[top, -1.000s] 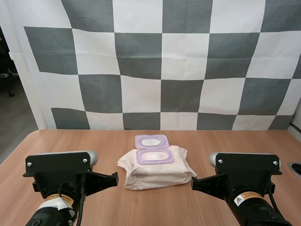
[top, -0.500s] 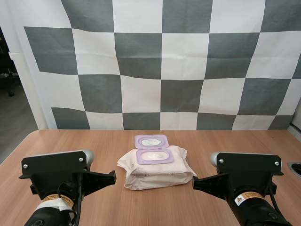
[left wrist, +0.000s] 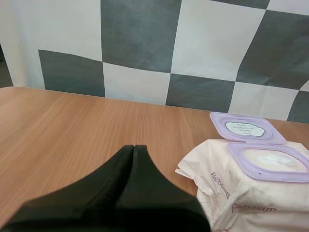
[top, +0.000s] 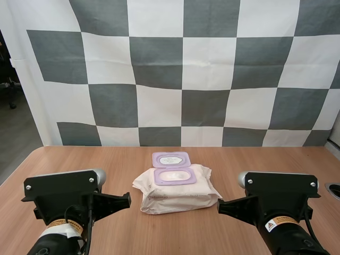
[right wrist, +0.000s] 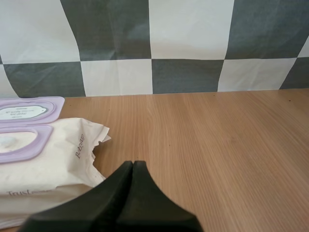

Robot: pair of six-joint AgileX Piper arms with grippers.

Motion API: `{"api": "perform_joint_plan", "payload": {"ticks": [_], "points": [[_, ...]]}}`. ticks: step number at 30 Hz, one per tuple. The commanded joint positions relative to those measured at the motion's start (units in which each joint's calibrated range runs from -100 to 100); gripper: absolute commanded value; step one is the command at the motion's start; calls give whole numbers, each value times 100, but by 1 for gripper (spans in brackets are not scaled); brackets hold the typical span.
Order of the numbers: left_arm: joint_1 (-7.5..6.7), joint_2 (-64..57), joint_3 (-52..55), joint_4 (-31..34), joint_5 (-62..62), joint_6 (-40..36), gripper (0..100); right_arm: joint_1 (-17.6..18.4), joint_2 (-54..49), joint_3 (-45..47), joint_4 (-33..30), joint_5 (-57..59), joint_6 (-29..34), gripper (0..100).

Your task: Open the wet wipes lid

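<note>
Resting with both pairs of jaws closed on nothing, I find very little to report as new. My left gripper [left wrist: 134, 147] shows as one dark wedge, fingers pressed together, and my right gripper [right wrist: 133, 163] looks the same. Over the last second my left arm slid slightly toward 8 o'clock and my right arm barely shifted. In the last half second neither has moved in any way I can see.

The pack of wipes [top: 178, 188] has not shifted either. It lies flat near the middle of the table [top: 79, 159], between my two arms and straight ahead at 12 o'clock. From my left gripper it sits at about 2 o'clock, from my right at about 10 o'clock, and neither touches it. Its purple lid [top: 171, 159] is folded back flat toward 12 o'clock, off the oval frame [top: 175, 176], with the white wipe showing inside the frame.

I judge from this that the opening is done. The lid lies fully back with nothing holding it, so it seems unlikely to drop shut. Both arms appear parked clear of the pack, and I see nothing left to grasp.
</note>
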Motion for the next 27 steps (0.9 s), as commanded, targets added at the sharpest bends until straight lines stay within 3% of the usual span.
{"api": "perform_joint_plan", "payload": {"ticks": [1, 9, 27], "points": [[-3, 0, 0, 7, -2, -1, 0, -4, 0, 0, -13, 5, -1, 0], [134, 0, 0, 7, -2, -12, 0, 213, 0, 0, -36, 5, -10, 0], [130, 0, 0, 7, -42, -21, 0, 228, 0, 0, -36, -47, -10, 0]]}}
